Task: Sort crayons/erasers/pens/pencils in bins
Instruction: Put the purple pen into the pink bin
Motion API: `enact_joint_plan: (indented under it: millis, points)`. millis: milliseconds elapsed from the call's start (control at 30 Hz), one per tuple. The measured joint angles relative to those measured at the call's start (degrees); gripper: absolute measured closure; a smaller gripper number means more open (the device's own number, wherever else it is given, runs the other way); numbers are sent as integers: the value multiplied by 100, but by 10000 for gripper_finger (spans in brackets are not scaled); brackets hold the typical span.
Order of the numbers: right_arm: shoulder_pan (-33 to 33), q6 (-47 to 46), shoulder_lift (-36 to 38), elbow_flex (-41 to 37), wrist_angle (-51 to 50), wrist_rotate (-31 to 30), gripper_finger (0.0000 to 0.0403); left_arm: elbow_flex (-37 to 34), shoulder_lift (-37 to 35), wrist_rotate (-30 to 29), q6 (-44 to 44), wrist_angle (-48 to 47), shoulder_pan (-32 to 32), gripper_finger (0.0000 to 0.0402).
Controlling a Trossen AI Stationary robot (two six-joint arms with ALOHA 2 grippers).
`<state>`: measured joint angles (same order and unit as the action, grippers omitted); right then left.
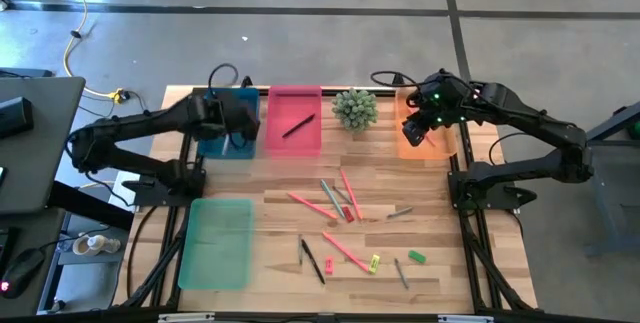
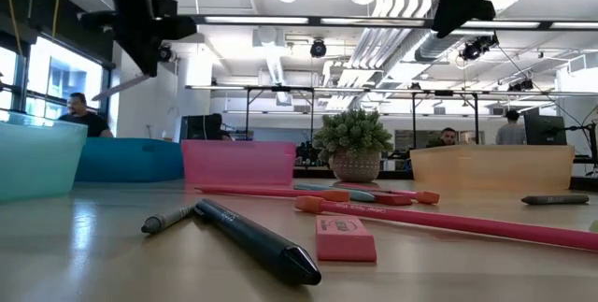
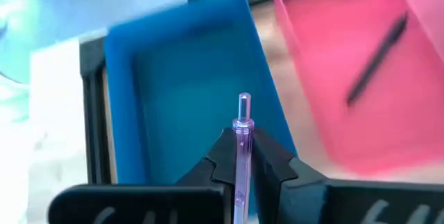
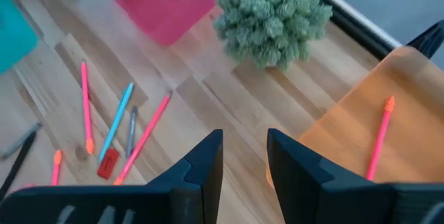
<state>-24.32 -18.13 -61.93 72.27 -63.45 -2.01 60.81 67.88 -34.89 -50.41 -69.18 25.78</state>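
- Left gripper (image 3: pixel 241 165) is pinching a clear pen (image 3: pixel 243 148) over the blue bin (image 3: pixel 187 99) beside the pink bin.
- Right gripper (image 4: pixel 244 156), fingers parted and empty, is hovering by the orange bin (image 4: pixel 361 134) (one pink stick (image 4: pixel 380 137) inside).
- Most pieces are lying unsorted in front of the plant.

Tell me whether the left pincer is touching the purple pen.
Touching: the left wrist view shows the left pincer shut on the purple pen.

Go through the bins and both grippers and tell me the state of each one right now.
left gripper: shut on a purple pen, over the blue bin
right gripper: open, empty
pink bin: holds one dark pen
orange bin: holds one pink stick
green bin: empty
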Motion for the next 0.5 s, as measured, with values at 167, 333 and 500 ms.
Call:
enact_joint_plan:
  millis: [167, 333, 500]
  points:
    - [0, -228, 0, 0, 172, -231, 298, -6, 181, 205, 1088, 383, 850, 396]
    - [0, -557, 2, 0, 170, -404, 298, -8, 481, 655, 1980, 404, 1586, 396]
    - [0, -782, 0, 0, 170, -441, 298, -9, 933, 992, 2638, 560, 2030, 396]
